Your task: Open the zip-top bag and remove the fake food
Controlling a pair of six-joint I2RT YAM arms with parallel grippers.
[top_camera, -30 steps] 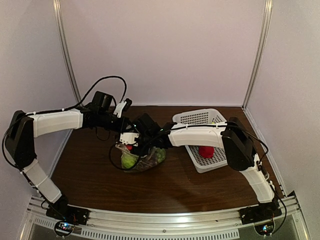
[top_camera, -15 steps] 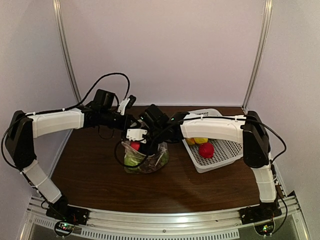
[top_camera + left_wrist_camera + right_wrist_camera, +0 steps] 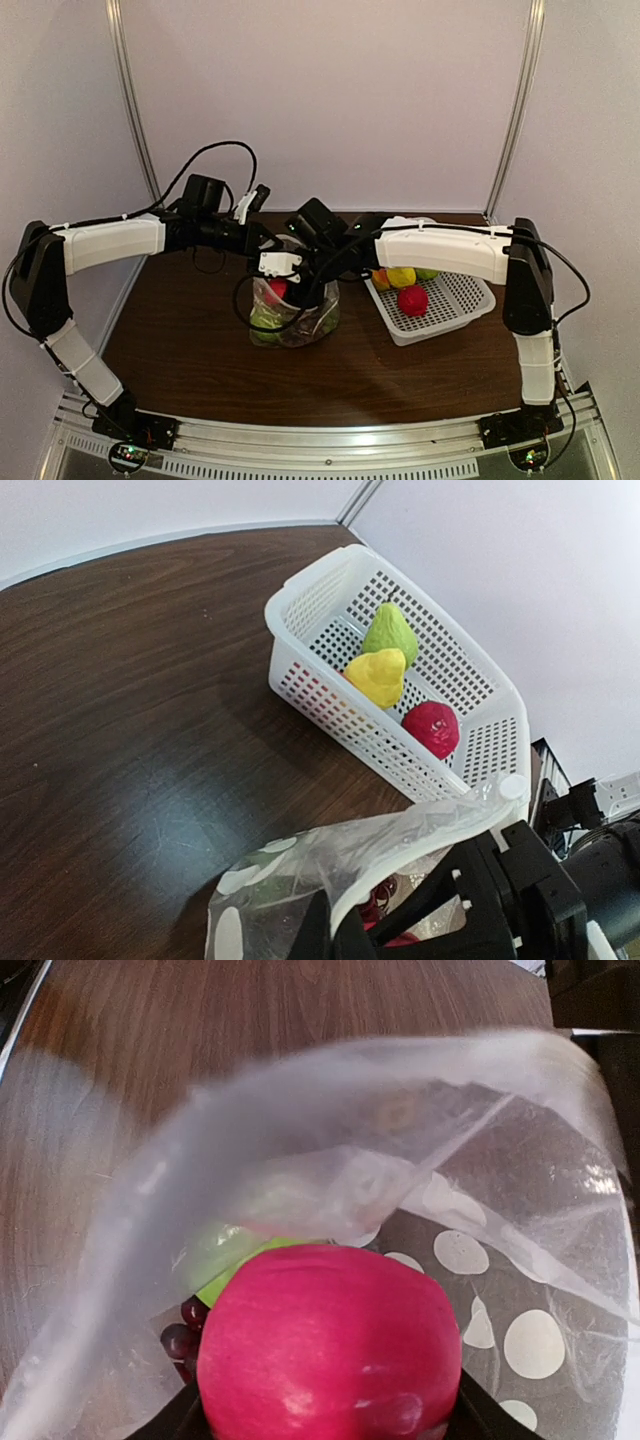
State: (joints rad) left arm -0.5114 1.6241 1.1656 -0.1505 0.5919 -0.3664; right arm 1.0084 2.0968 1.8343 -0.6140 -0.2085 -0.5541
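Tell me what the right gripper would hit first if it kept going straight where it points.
The right gripper holds a red fruit. Straight ahead it would probably press into the green fruit and grapes inside the bag; depth is unclear.

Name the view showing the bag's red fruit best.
Right wrist: the glossy red round plastic fruit fills the frame. The top view shows a small red spot at the mouth of the clear dotted plastic bag; the left wrist, only red slivers.

The zip-top bag (image 3: pixel 296 322) stands on the table (image 3: pixel 180 350) left of the basket (image 3: pixel 462 292), with fake food (image 3: pixel 412 299) lying inside both bag and basket.
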